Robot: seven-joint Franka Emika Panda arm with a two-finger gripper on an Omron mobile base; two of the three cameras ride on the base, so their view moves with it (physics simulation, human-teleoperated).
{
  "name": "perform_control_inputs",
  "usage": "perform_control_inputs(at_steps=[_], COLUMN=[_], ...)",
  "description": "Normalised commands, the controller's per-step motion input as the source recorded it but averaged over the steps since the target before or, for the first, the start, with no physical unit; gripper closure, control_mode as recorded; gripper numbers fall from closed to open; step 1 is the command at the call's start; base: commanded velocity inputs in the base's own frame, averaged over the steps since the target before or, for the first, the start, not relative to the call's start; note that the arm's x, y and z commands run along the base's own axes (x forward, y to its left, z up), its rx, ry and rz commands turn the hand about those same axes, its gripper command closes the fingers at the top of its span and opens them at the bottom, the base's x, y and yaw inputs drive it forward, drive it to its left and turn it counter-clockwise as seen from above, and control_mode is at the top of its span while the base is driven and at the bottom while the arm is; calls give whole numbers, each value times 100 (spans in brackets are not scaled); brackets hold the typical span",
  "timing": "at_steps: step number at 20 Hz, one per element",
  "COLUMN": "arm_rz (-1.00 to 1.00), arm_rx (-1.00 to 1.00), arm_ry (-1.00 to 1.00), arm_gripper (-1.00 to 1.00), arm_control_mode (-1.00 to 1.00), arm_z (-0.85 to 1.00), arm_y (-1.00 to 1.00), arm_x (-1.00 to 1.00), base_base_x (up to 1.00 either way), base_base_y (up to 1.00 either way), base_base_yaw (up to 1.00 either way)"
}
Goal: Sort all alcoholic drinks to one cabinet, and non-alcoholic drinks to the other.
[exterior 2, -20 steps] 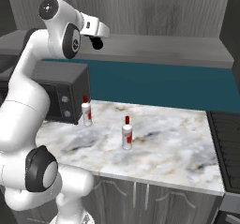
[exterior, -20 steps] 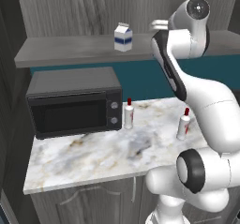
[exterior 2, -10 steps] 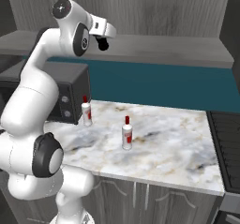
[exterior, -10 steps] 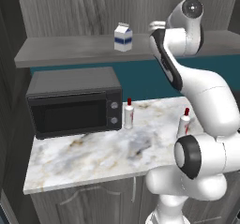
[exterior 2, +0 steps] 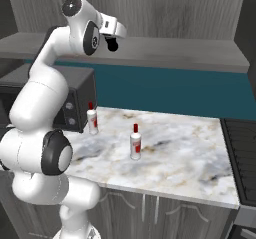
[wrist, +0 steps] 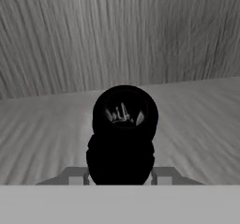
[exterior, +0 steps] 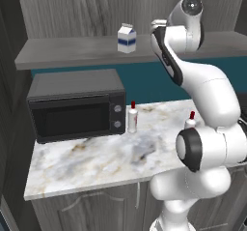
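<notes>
My gripper (exterior 2: 113,37) is raised to shelf height and shut on the black cola bottle (exterior 2: 112,45). The hand view looks along the cola bottle (wrist: 123,134), a dark round shape between the fingertips (wrist: 164,175), with the grey wooden shelf (wrist: 197,124) beyond it. The white milk carton (exterior: 127,38) with its blue band stands upright on the shelf (exterior: 67,51), left of the arm. Two red-capped alcoholic bottles stand on the marble counter: one (exterior: 132,119) (exterior 2: 92,119) by the microwave, the other (exterior: 190,122) (exterior 2: 135,142) further right.
A black microwave (exterior: 75,104) sits on the left of the marble counter (exterior: 96,162), under the shelf. A teal wall panel (exterior 2: 170,90) runs behind the counter. A dark stovetop (exterior 2: 242,153) lies at the right. Cabinet doors (exterior: 87,208) are below.
The arm has reached forward and carried the cola bottle a little closer to the shelf. The milk carton and both red-capped bottles have stayed put.
</notes>
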Motion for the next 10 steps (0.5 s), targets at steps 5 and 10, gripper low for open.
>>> perform_control_inputs(at_steps=[5,10], arm_rz=[0,0], arm_rx=[0,0], arm_ry=[8,8], arm_gripper=[100,100], arm_control_mode=[-100,-100], arm_z=[0,0], arm_y=[0,0], arm_x=[16,13], base_base_x=[0,0], base_base_y=[0,0], base_base_yaw=[0,0])
